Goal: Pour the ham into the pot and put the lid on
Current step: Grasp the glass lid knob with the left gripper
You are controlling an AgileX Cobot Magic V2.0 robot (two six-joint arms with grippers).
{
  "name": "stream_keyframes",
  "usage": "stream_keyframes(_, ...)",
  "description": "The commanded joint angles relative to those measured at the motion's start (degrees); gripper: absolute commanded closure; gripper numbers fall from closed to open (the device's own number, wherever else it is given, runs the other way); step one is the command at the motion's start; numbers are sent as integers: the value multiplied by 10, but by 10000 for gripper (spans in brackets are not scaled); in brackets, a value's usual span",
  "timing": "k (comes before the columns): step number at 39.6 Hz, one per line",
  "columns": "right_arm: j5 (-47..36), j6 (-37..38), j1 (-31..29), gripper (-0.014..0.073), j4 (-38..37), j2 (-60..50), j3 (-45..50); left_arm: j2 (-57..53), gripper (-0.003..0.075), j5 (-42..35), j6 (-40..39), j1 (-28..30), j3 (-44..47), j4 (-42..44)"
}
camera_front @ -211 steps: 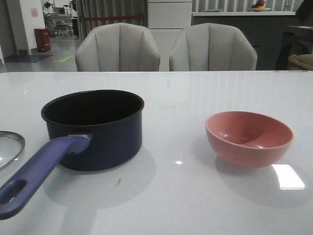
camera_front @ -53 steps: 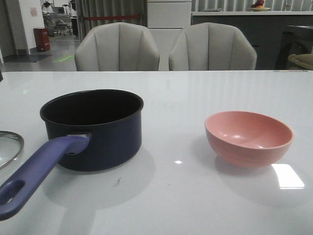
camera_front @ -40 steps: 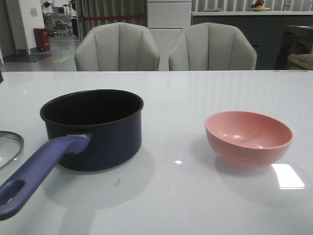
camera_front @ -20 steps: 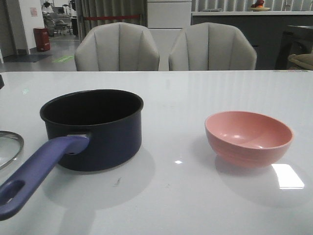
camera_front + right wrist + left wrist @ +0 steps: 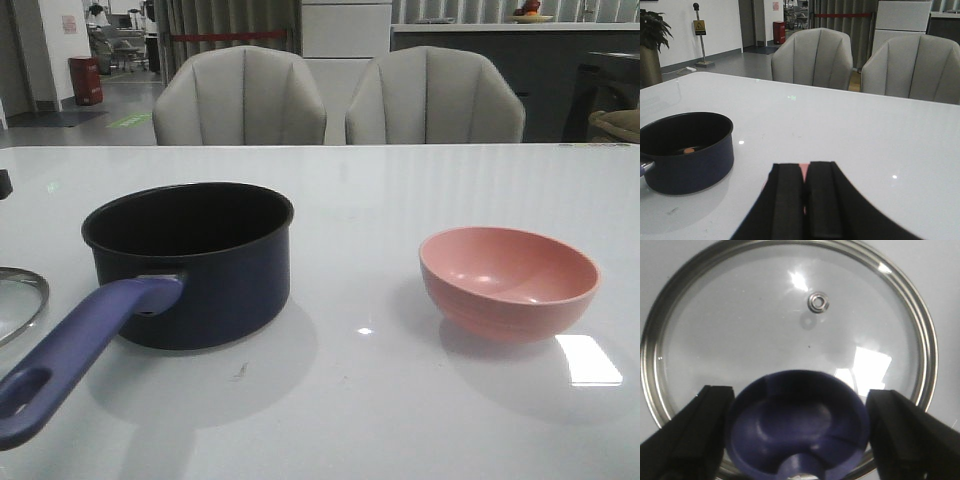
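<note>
Straddling the round glass lid's (image 5: 790, 335) blue knob (image 5: 797, 427), our left gripper (image 5: 797, 440) is spread, unclosed; next we pinch, then carry to the navy saucepan (image 5: 195, 262). Right gripper (image 5: 807, 200) fingers meet, empty.

Ham piece (image 5: 688, 150) inside pot (image 5: 687, 152)

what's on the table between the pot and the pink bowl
Nothing. In the front view, the stretch of white table between the pot and the pink bowl is bare, showing only light reflections.
</note>
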Motion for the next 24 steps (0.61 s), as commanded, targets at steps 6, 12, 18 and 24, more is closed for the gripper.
stream_keyframes(6, -41, -5, 0, 455, 1, 4, -16, -26, 412, -5, -7, 2, -15, -4)
stream_keyframes(12, -41, -5, 0, 455, 1, 4, -16, -26, 477, -5, -7, 2, -15, -4)
stream_keyframes(18, -41, -5, 0, 455, 1, 4, -16, -26, 482, -3, -7, 2, -17, -4)
stream_keyframes(24, -41, -5, 0, 455, 1, 4, -16, -26, 482, 18, -7, 2, -32, -2)
